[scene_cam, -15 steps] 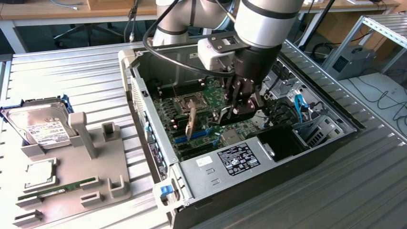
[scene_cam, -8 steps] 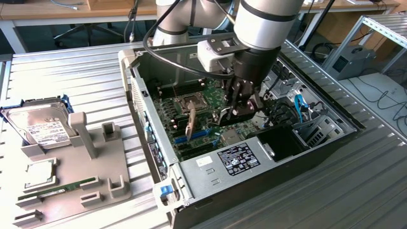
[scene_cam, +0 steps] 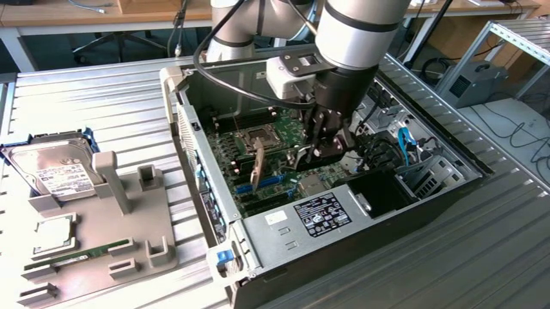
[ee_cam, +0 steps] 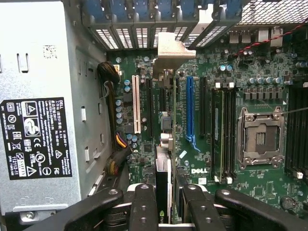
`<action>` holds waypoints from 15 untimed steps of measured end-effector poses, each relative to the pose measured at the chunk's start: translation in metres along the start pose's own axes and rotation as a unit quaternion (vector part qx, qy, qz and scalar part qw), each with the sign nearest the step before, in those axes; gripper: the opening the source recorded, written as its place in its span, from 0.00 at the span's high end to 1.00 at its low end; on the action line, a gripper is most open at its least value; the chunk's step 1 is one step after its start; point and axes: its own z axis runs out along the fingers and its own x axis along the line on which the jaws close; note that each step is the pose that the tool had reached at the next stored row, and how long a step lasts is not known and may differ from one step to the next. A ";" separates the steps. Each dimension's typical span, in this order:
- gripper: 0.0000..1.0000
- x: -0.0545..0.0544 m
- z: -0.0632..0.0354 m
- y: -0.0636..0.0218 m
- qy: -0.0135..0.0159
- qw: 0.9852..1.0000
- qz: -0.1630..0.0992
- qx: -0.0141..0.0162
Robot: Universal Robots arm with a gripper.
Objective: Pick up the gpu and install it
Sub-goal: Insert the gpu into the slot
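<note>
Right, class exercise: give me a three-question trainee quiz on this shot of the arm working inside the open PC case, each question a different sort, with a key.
1. True or false: the gripper is shut on the gpu, holding it edge-on above the motherboard.
2. Which of these lies on the grey parts tray outside the computer case? A) the hard drive B) the power supply C) the CPU socket
3. Fill in: the long expansion slot beside the gpu is coloured ____.

Key: 1 true; 2 A; 3 blue.
</note>
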 end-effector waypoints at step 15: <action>0.74 0.000 0.0057 0.0002 0.000 1.000 0.000 0.000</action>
